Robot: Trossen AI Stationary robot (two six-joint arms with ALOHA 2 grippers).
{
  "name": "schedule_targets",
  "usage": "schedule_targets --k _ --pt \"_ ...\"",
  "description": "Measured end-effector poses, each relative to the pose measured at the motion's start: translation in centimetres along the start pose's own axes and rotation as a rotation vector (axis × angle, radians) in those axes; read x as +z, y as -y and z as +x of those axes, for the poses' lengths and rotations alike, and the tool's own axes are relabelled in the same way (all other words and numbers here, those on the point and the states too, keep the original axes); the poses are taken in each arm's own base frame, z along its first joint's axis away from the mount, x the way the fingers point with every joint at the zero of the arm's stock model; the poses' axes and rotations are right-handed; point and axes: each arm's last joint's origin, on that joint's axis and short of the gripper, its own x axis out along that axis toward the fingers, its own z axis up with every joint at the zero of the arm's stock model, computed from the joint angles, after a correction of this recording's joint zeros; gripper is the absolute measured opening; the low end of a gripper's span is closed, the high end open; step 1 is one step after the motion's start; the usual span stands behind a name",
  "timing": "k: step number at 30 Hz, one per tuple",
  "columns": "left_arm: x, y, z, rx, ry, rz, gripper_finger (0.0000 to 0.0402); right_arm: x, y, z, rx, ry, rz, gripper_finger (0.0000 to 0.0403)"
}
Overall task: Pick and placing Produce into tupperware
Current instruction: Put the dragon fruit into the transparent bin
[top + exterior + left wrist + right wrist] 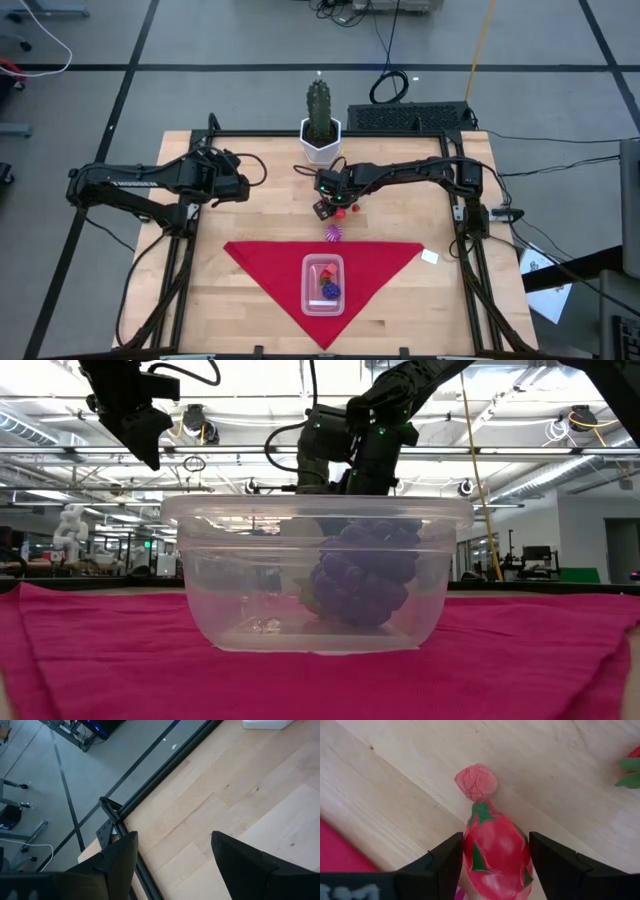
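A: Where does the tupperware (323, 284) sit?
B: On the red cloth (260, 262), purple produce inside.
A: And the arms?
B: The right gripper (495, 857) clasps a pink-red fruit (496, 853); the left gripper (174, 851) hangs unclenched, holding nothing.

Room: open workshop hall, grey floor.
Grey floor (250, 40) marked with dark tape lines; loose cables (385, 85) trailing on it. Ceiling trusses (560, 455) with bright strip lights (500, 405). Light wooden table (480, 310) in a black frame. Paper sheet (545, 290) beside the table.
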Motion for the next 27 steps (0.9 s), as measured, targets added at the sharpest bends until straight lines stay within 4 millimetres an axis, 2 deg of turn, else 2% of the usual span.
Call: schedule_targets --k 13,27 --pt "0.00 0.00 0.00 0.000 0.000 -0.001 0.0257 -0.12 0.14 0.26 -0.012 -0.012 -0.012 0.0297" --pt "0.01 0.01 0.01 0.000 0.000 0.000 0.0257 -0.10 0.09 0.12 -0.007 -0.011 -0.039 0.0302"
